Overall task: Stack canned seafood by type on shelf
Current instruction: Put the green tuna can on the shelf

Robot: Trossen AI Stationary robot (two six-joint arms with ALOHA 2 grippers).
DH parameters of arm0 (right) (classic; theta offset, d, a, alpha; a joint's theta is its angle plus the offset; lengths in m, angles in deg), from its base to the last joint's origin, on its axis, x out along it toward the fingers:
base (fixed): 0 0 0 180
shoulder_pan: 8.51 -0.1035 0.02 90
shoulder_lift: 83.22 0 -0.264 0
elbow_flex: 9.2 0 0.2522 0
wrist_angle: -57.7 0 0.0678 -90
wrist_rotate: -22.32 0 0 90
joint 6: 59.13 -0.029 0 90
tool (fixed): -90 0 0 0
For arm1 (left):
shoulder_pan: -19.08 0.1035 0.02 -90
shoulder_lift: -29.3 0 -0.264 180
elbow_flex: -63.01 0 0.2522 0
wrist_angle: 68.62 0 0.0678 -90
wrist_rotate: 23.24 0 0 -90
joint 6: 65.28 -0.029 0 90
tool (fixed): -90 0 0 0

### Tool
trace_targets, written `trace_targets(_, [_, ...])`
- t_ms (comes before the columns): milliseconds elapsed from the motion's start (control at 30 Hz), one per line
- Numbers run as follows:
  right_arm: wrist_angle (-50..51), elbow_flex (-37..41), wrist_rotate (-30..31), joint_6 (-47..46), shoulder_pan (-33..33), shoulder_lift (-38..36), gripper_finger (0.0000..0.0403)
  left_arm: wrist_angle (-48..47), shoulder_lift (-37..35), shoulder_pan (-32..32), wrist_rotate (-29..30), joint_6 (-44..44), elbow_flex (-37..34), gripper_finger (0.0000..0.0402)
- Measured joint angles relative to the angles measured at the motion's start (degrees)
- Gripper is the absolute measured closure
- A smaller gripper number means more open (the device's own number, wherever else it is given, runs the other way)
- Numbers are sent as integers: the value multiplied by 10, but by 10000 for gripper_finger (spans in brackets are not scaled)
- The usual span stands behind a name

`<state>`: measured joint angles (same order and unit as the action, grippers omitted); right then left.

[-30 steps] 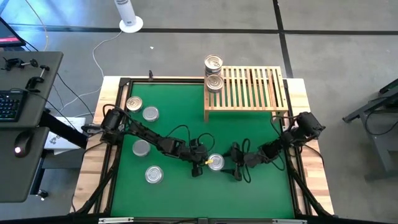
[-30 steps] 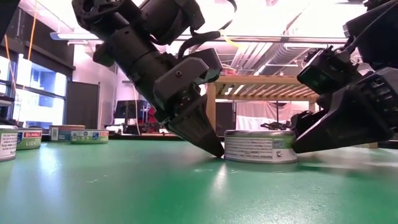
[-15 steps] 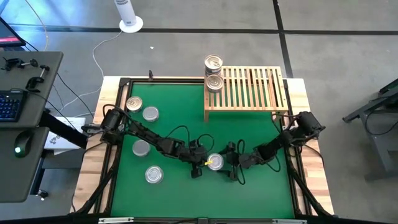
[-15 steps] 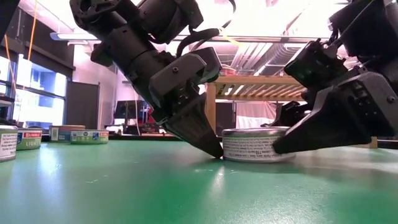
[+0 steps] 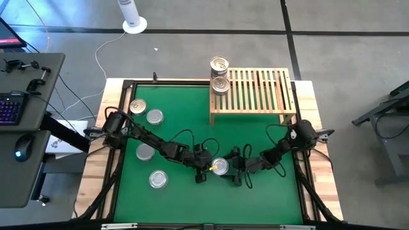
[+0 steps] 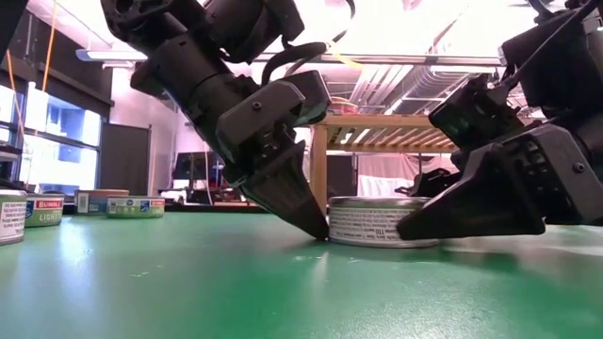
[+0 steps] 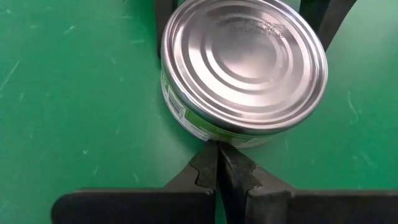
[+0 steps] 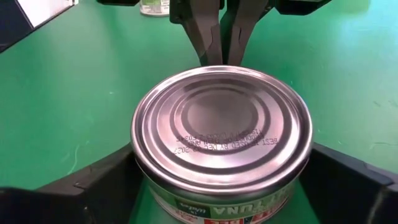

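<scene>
At the near middle of the green tabletop [image 5: 172, 102], I have both arms converged on one tin [image 5: 220, 167] lying flat, lid-side up. My right tool [image 5: 234, 171] stands wide, its two fingers [image 8: 93, 186] flanking the tin on either side, so the tin sits squarely between them; I see no squeeze on it yet. My left tool [image 5: 203, 169] is pinched fully shut, its tip [image 7: 217, 168] touching the tin's opposite wall like a backstop. The tin is round, so it offers no long axis to line up with; what matters is that it lies dead ahead of the right tool, which I judge the arm placed to take it. The shelf [image 5: 255, 91] waits at the far right edge, two tins [image 5: 220, 74] already on its left end. Four more tins [image 5: 149, 138] sit at left.
</scene>
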<state>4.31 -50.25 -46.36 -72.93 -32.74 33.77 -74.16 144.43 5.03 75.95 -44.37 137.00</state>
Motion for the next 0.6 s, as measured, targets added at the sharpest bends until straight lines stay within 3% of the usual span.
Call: trace_targets(600, [-101,83,38,-82,-32,-2,45,-60,-3,2,28,15,9,401])
